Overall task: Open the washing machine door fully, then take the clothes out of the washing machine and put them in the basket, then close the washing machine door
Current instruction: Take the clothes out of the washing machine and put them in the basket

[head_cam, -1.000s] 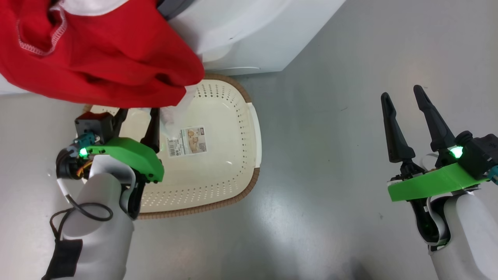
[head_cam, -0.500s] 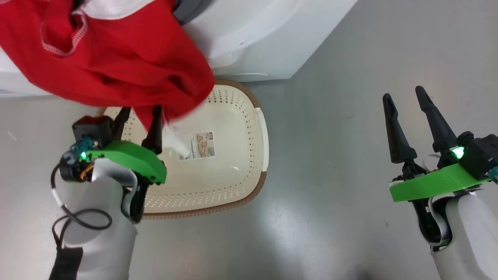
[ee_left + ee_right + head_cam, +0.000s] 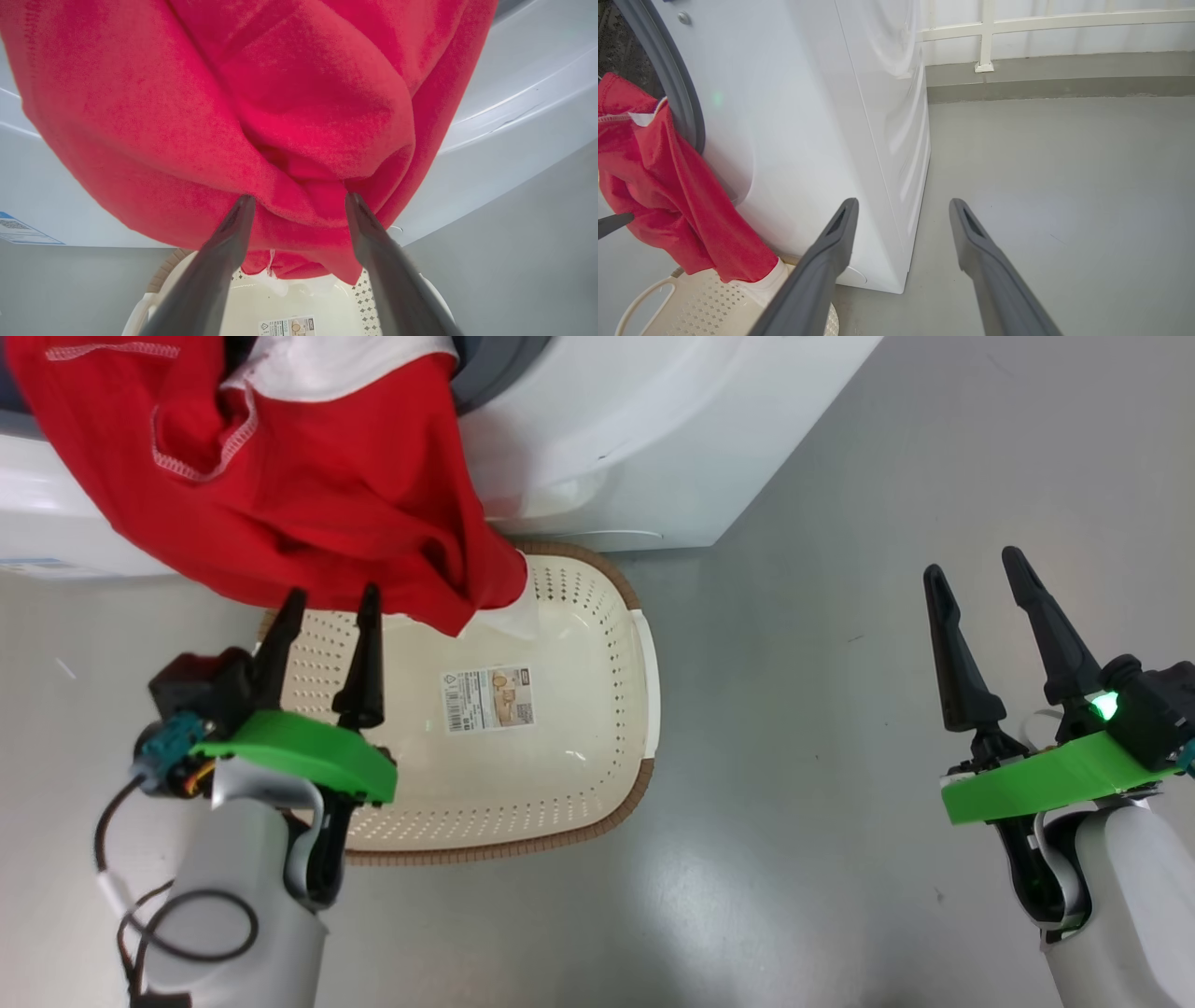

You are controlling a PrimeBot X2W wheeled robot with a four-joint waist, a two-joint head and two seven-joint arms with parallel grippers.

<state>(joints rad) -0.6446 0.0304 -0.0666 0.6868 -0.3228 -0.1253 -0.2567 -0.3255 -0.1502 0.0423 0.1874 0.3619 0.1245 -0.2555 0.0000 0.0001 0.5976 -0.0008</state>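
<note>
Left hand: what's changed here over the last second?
The open left hand has risen near the hem of the red jersey garment; it holds nothing. The head camera shifted too. Unchanged: the garment hangs from the white washing machine over the cream perforated basket; the right hand waits open.
</note>
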